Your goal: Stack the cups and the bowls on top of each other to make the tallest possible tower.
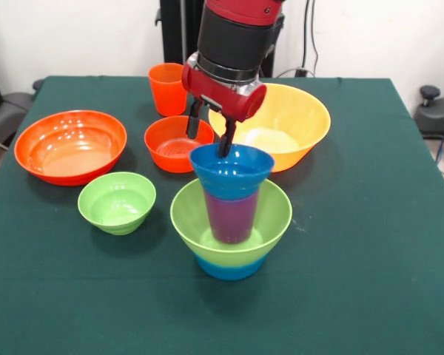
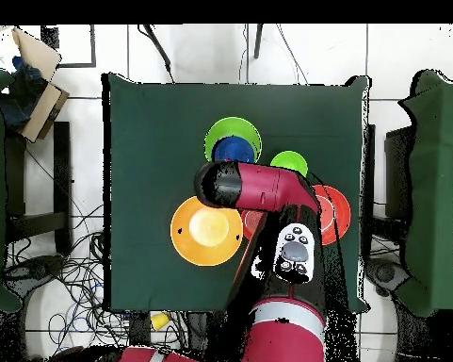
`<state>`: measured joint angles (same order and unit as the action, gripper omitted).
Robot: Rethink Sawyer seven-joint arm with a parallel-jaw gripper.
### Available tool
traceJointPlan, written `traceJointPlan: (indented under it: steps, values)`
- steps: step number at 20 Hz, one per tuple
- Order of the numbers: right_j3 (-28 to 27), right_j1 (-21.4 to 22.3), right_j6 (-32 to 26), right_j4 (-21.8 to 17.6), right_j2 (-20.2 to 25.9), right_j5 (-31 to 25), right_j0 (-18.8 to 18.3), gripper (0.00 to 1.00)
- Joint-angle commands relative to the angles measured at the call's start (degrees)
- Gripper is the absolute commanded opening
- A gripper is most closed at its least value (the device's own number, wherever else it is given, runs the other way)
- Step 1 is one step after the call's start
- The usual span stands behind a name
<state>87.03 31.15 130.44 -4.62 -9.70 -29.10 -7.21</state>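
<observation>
Clearly the tower [image 1: 231,222] is standing just right of the small green bowl [image 1: 117,201]; its purple cup [image 1: 231,214] is sitting upright, long axis vertical, and the dark blue bowl [image 1: 231,170] is opening upward on it; the gripper [image 1: 210,132] is straddling that bowl's far rim with fully parted fingers; a sideways drag while pulling away is likely tipping the narrow cup.

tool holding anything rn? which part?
The tool appears to hold nothing; it straddles the dark blue bowl's far rim, one finger inside.
</observation>
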Motion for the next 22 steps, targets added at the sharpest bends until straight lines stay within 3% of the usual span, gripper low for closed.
traceJointPlan:
  steps: [1, 7, 16, 22]
  values:
    - [6.3, -2.9, -1.8, -3.7, 7.2, 4.5, -1.6, 1.00]
    - [7.9, -3.2, -1.6, -5.5, 5.8, 8.1, -1.4, 1.00]
    - [8.6, -2.9, -2.2, -6.4, 6.9, 9.3, -2.8, 1.00]
    - [6.6, -3.1, -0.1, -6.1, 4.8, 9.3, -0.4, 1.00]
